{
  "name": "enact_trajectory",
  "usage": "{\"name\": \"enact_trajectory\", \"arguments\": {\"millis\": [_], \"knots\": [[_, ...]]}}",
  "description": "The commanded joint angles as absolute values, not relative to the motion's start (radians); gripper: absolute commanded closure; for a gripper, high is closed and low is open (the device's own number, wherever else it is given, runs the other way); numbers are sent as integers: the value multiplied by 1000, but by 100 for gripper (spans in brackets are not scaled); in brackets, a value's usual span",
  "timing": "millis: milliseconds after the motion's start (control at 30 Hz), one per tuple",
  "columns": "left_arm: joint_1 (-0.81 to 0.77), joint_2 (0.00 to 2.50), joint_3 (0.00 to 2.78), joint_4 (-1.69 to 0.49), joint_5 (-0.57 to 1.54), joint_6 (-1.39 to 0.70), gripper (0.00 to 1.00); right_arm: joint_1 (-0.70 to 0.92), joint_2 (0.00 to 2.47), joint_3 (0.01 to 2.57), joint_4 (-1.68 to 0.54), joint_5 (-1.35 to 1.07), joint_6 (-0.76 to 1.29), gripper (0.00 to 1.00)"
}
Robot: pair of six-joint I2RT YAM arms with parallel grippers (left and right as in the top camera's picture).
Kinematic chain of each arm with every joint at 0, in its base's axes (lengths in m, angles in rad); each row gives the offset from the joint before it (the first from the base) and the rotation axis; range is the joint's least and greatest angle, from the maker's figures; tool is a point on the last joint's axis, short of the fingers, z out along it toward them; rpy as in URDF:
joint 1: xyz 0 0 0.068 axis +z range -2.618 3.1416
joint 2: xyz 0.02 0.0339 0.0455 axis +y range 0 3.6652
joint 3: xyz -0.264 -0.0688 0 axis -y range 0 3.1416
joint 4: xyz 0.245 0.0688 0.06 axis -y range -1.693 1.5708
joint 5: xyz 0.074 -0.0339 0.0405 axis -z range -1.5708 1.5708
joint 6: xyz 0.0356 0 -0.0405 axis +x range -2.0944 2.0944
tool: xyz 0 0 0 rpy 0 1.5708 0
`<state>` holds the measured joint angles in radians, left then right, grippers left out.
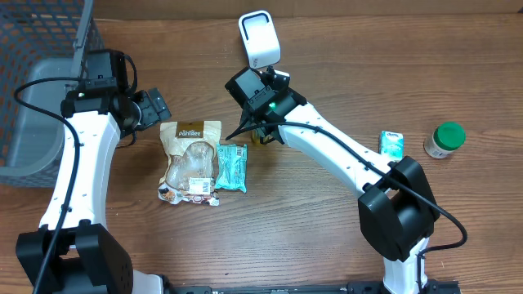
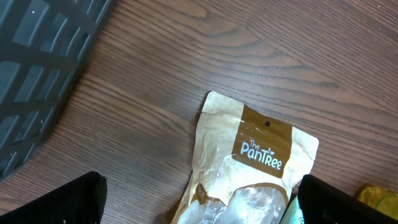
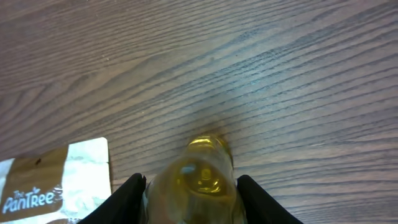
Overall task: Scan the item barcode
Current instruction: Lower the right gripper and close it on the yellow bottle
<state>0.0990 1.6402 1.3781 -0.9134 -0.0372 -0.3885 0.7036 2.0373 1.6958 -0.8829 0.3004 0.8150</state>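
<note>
Small yellow translucent bottle (image 3: 200, 171) on wooden table (image 3: 280, 74), near tan snack pouch (image 3: 74, 163), flanked by right gripper (image 3: 191, 186); pinched or merely bracketed, impossible to tell. Left gripper (image 1: 158, 109) spread wide, empty. Risk: slick rounded sides slipping or toppling under an off-centre squeeze. Barcode unseen; bottle's base cut off.

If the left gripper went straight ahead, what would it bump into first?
Probably the brown snack pouch lying just ahead of the open left gripper, though depth is unclear.
</note>
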Motion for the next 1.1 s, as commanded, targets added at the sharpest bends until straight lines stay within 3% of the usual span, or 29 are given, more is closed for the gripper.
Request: {"name": "enact_trajectory", "arguments": {"millis": [0,667,1067], "knots": [[98,1629,1390,-912,-33,-381,0,699,1983,1703,-922,354,776,58],[98,1629,1390,-912,-33,-381,0,682,1964,1703,-1016,425,699,60],[98,1629,1390,-912,-33,-381,0,598,1964,1703,-1013,225,706,58]]}}
